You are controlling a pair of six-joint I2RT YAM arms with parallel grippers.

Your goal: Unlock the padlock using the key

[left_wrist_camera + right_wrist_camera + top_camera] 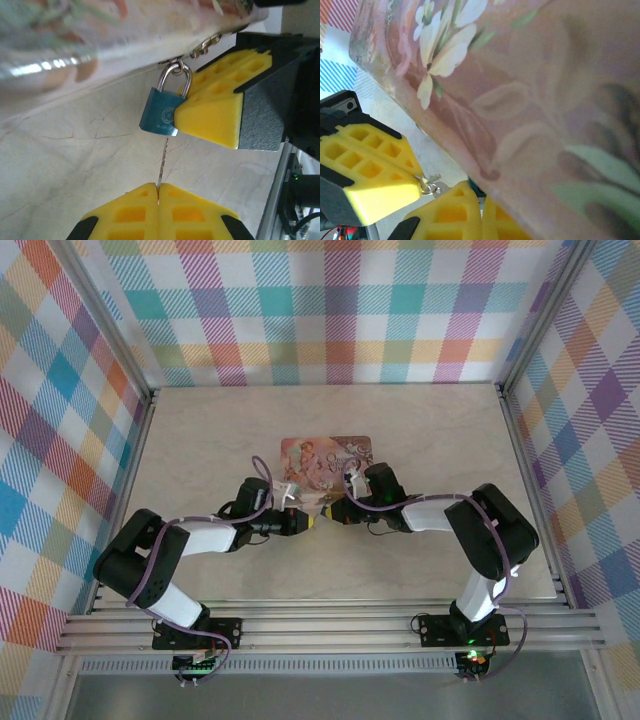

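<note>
We see a pale table with a pink flower tin lying on it, and the two arms meet at the tin's near edge. In the left wrist view the tin is above and just past the left gripper. In the right wrist view it is very close over the right gripper and hides part of it. The left gripper's yellow fingers are pressed together on the thin metal key, which sticks straight out from their tips. The right gripper's fingers are together too, and they seem to press against one side of the little teal padlock. The padlock hangs just ahead of the left gripper, tilted, at the tip of the right gripper. Its silver shackle is looped through a small ring on the tin's edge. The end of the key reaches the bottom of the padlock, but we cannot tell if it has gone inside.
</note>
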